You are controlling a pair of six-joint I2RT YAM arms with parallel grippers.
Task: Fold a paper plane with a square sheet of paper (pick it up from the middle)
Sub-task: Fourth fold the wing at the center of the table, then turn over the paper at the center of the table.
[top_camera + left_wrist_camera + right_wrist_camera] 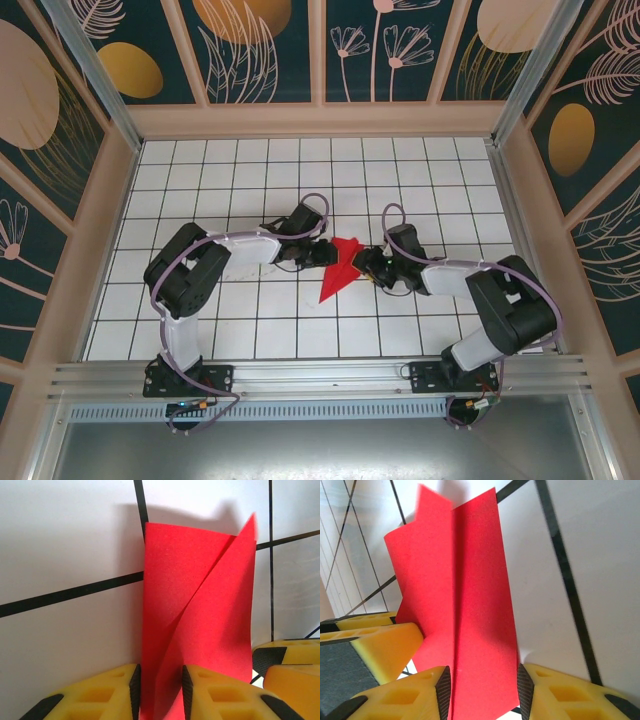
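Layered red paper, creased, tip toward the table's near edge; between left gripper and right gripper, elbows outward.

One tiled table carries two arms, the left arm and the right arm, with two grippers, the left gripper and the right gripper (two yellow fingers apiece, four altogether), and what seems a single folded red paper.
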